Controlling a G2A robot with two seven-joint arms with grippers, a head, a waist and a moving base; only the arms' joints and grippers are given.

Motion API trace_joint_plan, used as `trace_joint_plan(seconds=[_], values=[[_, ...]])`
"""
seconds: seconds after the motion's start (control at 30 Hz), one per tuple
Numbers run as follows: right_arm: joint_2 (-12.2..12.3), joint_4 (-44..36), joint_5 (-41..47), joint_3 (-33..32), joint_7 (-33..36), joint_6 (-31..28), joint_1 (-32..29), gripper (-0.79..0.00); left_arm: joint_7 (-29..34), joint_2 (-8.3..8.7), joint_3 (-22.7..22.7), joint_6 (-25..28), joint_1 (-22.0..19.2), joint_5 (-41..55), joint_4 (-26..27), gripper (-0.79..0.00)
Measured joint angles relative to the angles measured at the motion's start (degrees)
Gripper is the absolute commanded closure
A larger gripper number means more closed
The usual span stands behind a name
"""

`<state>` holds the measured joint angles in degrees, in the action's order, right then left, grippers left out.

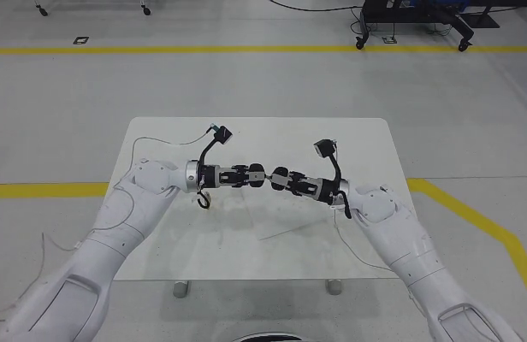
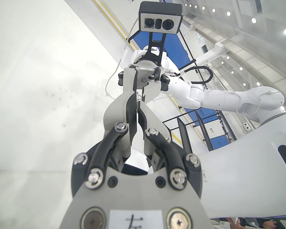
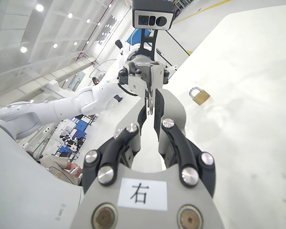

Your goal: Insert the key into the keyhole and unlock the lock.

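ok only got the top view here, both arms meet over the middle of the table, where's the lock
observer: a brass padlock lies flat on the table, off to the side of the grippers, with nothing touching it.
operator: open or locked
observer: its shackle looks shut, both legs down in the body.
operator: and the key
observer: the key is held clear of the table between the fingertips of the left gripper, its far end between the parted tips of the right gripper.
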<state>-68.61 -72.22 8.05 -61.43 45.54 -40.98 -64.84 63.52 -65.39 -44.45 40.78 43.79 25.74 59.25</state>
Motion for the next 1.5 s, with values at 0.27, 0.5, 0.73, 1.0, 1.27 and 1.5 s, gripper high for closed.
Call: trace_joint_plan(seconds=[0.27, 0.5, 0.73, 1.0, 1.27, 1.5], values=[[-0.03, 0.49, 0.97, 0.92, 1.06, -0.50, 0.50, 0.000, -0.61, 0.54, 0.93, 0.60, -0.48, -0.34, -0.43, -0.785], [-0.02, 3.27, 2.95, 1.27, 3.93, -1.97, 2.91, 0.000, -4.01, 3.48, -3.81, 4.04, 3.01, -2.80, -0.31, -0.785], [0.13, 3.65, 2.58, 0.68, 3.90, -2.71, 3.45, 0.000, -5.66, 8.24, -14.31, 5.24, 11.09, -5.87, 4.13, -0.785], [0.13, 3.65, 2.59, 0.68, 3.91, -2.71, 3.45, 0.000, -5.64, 8.14, -13.40, 5.25, 10.81, -5.81, 4.01, -0.785], [0.13, 3.65, 2.59, 0.68, 3.91, -2.71, 3.45, 0.000, -15.37, 9.83, -19.20, 3.92, 15.09, -17.70, 10.00, -0.785], [0.13, 3.65, 2.59, 0.68, 3.91, -2.71, 3.45, 0.000, -20.78, 13.09, -29.69, -8.61, 25.46, -40.11, 25.84, -0.785]])
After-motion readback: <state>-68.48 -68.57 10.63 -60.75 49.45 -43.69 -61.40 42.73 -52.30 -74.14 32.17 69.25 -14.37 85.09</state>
